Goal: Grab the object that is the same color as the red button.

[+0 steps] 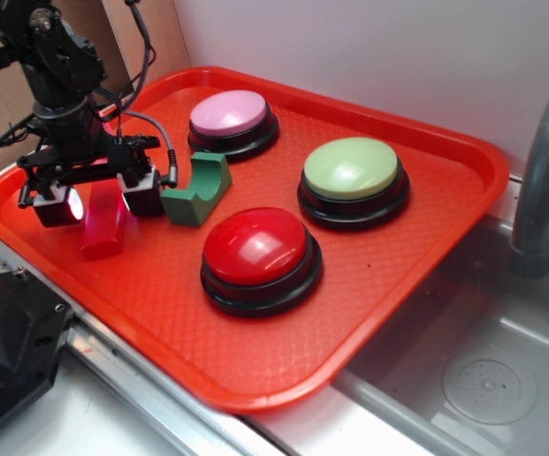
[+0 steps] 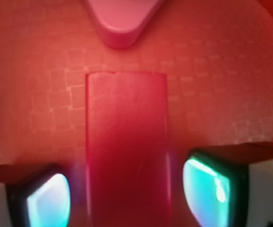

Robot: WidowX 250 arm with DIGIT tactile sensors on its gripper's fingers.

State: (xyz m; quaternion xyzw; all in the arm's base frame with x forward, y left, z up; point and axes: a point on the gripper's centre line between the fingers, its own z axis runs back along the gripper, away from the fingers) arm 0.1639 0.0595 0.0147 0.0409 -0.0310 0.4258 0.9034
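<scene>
The object, a small red rectangular block [image 1: 104,231], lies on the left part of the orange tray [image 1: 388,285]. My gripper [image 1: 97,202] is lowered over it, open, with one finger on each side. In the wrist view the block [image 2: 126,142] runs lengthwise between the two glowing pads [image 2: 49,201], and a narrow gap shows on both sides. The red button [image 1: 257,249], a glossy dome on a black base, stands to the right of the block, near the tray's middle front.
A green notched block [image 1: 197,192] sits just right of the gripper. The pink-topped button [image 1: 231,118] stands at the back, the light green-topped button [image 1: 352,173] at the right. A pink rounded piece [image 2: 122,21] lies just beyond the block. A sink and grey faucet [image 1: 540,180] are to the right.
</scene>
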